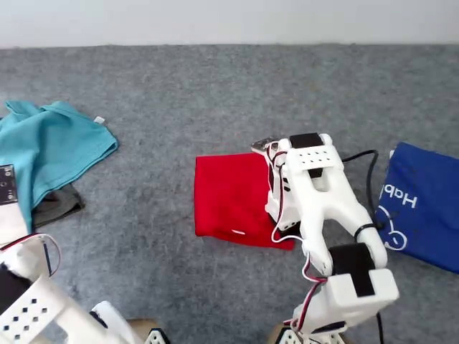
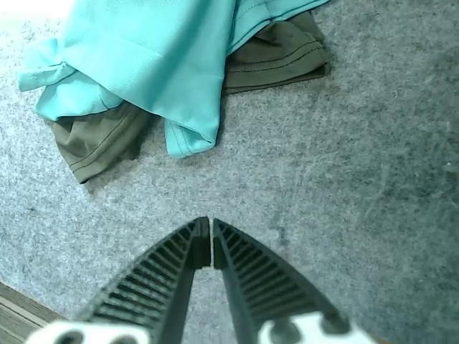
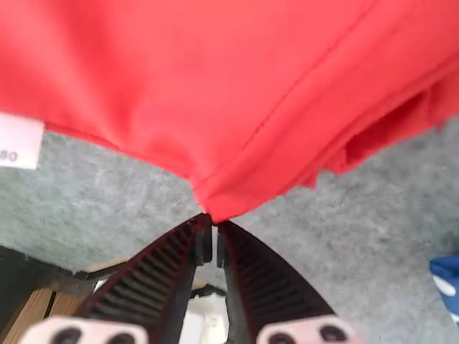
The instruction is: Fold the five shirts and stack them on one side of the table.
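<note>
Grey felt is covering the whole table, and a white wall is running along its far edge. The right gripper is sitting over the middle of the table. Its fingers are pinching a corner of the red shirt, and the fabric is tapering to a point right at the fingertips and spreading out wide beyond them. From above, the red shirt is lying as a folded rectangle on the felt, with the right arm covering one of its edges. A white label is showing on the red cloth, off to one side of those fingers. A blue shirt with white print is lying flat well to the right of them.

The left gripper is hovering over bare felt with its ribbed fingers pressed together and holding nothing. Ahead of their tips, and apart from them, a teal shirt is lying crumpled. It is draping over an olive shirt that is poking out on both sides of it.
</note>
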{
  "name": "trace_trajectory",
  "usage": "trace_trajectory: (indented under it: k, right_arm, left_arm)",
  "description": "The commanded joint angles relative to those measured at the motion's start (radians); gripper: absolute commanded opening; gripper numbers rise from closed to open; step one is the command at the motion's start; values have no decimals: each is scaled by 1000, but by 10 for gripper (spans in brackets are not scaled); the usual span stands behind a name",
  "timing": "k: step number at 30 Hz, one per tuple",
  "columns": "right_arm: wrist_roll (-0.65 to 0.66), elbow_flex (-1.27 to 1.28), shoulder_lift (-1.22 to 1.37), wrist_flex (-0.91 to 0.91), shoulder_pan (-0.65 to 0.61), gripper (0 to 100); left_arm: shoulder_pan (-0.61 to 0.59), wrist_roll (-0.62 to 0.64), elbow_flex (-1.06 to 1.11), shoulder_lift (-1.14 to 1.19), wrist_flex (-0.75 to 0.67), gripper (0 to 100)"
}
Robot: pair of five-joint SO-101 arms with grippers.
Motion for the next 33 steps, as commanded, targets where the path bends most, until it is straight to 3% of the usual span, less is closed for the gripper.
trace_trajectory:
  k: [1,7,16,21,28,33]
  right_arm:
    - [35,-32,-85,73,-1,9]
    - [127,-28,-127,156,90,9]
    - [193,137,-30,51,130,9]
    - [170,61,-19,51,131,40]
    - [40,-222,-12,120,128,240]
    - [-11,-336,-8,87,120,249]
  left_arm:
    - [-6,-5,-5,-14,-6,14]
    - [-6,-5,-5,-14,-8,14]
    - [-2,-5,-5,-9,-8,14]
    - [-2,-5,-4,-9,-8,14]
    - [-2,-5,-4,-9,-8,14]
    - [-2,-5,-4,-9,-9,14]
